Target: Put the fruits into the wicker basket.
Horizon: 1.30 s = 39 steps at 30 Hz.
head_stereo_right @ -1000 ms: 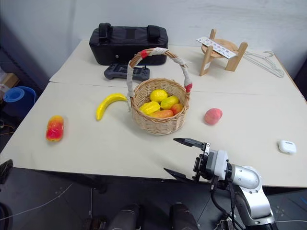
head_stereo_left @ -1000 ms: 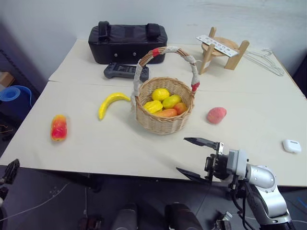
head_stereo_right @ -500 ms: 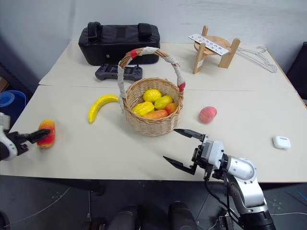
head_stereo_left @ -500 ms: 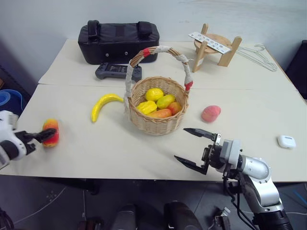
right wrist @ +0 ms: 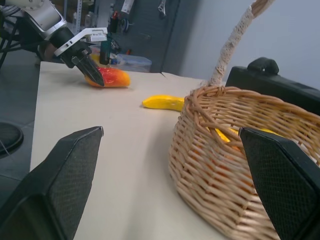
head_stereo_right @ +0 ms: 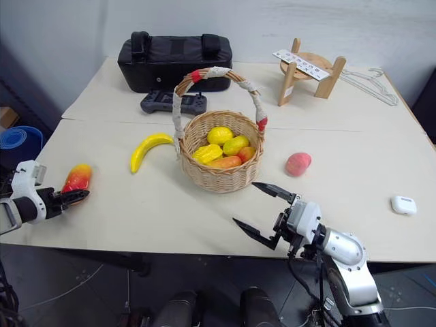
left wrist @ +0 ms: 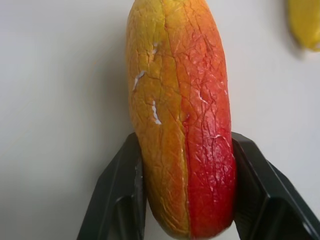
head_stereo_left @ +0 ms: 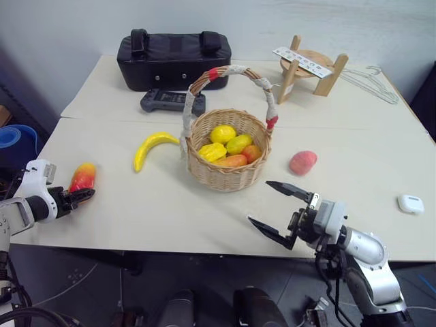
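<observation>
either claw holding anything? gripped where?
Left claw is shut on the mango, at its near end. Right claw is open, holding nothing.

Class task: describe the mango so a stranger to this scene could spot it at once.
Start at the wicker basket mid-table, then look far left past the banana to the table's edge. The mango there is oval, red blending to yellow, gripped by the left end effector.

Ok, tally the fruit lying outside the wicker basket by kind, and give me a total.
banana: 1
mango: 1
peach: 1
Total: 3
</observation>
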Each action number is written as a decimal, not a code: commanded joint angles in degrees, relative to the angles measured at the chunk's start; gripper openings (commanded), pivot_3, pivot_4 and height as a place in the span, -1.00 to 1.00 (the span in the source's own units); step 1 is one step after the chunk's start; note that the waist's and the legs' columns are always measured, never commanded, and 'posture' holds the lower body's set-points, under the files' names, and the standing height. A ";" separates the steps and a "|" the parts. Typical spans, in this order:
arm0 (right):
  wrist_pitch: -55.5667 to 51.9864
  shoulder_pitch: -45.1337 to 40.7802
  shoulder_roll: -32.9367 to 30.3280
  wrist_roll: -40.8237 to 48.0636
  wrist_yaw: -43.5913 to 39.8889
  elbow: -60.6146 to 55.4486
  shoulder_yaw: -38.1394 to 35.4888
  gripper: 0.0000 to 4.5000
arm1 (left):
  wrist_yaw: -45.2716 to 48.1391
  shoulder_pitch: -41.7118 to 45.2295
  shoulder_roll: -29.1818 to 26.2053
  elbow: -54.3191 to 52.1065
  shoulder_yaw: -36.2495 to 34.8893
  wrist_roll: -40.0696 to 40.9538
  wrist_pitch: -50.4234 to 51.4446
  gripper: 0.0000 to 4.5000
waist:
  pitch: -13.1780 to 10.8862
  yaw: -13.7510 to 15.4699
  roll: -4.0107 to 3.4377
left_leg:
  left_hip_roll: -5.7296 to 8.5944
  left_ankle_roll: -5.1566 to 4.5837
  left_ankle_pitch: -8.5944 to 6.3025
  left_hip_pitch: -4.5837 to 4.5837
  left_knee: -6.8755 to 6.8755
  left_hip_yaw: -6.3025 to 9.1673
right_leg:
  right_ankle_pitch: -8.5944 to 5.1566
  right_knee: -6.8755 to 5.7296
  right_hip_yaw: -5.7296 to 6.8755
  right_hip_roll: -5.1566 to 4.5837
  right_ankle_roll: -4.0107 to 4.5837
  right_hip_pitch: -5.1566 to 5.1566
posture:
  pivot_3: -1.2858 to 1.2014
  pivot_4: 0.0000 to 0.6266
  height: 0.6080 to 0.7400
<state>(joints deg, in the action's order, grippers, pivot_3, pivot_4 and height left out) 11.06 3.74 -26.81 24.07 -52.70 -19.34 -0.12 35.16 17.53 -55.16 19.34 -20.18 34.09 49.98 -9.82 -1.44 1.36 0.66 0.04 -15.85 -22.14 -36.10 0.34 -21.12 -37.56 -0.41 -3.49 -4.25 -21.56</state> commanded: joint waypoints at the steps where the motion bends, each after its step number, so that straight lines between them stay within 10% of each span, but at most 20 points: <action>1: -2.04 2.47 0.22 3.14 4.31 -4.58 -4.19 1.00 | 19.13 -3.36 -2.01 -7.51 -3.90 3.53 -11.51 -0.27 | 0.00 -0.11 -0.01 | 0.00 0.00 0.00 -0.01 0.00 -0.01 | 0.00 0.01 0.00 -0.02 0.00 0.00 | 0.03 -0.52 1.00; 8: -4.92 7.29 0.24 5.46 11.64 -6.83 -13.58 1.00 | 31.76 -0.95 -2.81 -30.59 4.74 8.32 -10.68 -0.27 | -0.14 0.01 -0.32 | 0.00 0.00 -0.01 0.00 0.05 0.02 | -0.03 0.15 0.05 -0.10 0.06 0.11 | 0.03 -0.52 1.00; 15: -6.62 6.67 2.46 5.99 14.94 -8.41 -12.75 1.00 | 5.49 23.46 17.08 -31.94 24.35 -1.88 3.15 -0.27 | -0.29 1.40 -0.50 | 0.01 -0.10 0.08 -0.04 -0.26 -0.06 | 0.05 -0.13 0.06 0.04 -0.09 0.17 | 0.03 -0.52 1.00; 21: -10.05 5.12 4.53 5.70 19.68 -15.33 -9.59 1.00 | 0.49 25.99 22.25 -28.16 27.64 -10.12 -3.44 -0.27 | -0.33 -0.31 -0.51 | -0.03 0.04 0.13 0.01 -0.22 -0.04 | 0.05 -0.24 -0.22 0.37 -0.11 -0.03 | 0.03 -0.52 1.00; 24: -8.94 6.72 4.84 3.38 19.58 -14.88 -8.52 1.00 | 2.45 26.38 24.04 -26.22 30.07 -12.70 -8.27 0.14 | -0.33 0.06 -0.49 | -0.05 0.23 0.22 -0.02 -0.26 0.03 | 0.05 -0.22 -0.18 0.37 -0.11 -0.03 | 0.03 -0.52 1.00; 29: -8.34 6.66 5.39 3.10 19.25 -13.76 -8.50 1.00 | 3.28 25.05 24.74 -26.05 24.94 -11.25 -11.04 0.82 | -0.36 1.10 -0.45 | -0.02 0.22 0.22 -0.03 -0.40 0.03 | 0.06 -0.21 -0.19 0.31 -0.12 0.03 | 0.03 -0.52 1.00; 39: -4.41 6.54 0.28 2.95 7.90 -8.59 -7.24 1.00 | 21.85 -4.57 6.14 -33.65 -0.30 -3.13 -18.22 0.98 | -0.38 -0.26 -0.50 | -0.11 0.29 0.20 0.09 -0.09 0.00 | 0.00 -0.14 -0.19 0.30 0.00 -0.01 | 0.03 -0.52 1.00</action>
<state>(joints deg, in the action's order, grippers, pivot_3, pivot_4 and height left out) 4.59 10.23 -25.59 26.84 -42.08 -27.40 -7.10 54.79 15.01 -47.74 -13.11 -15.22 29.24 32.22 -10.20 -1.69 0.86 0.55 0.17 -15.75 -22.05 -36.19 0.37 -21.14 -37.68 -0.56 -3.22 -4.24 -21.55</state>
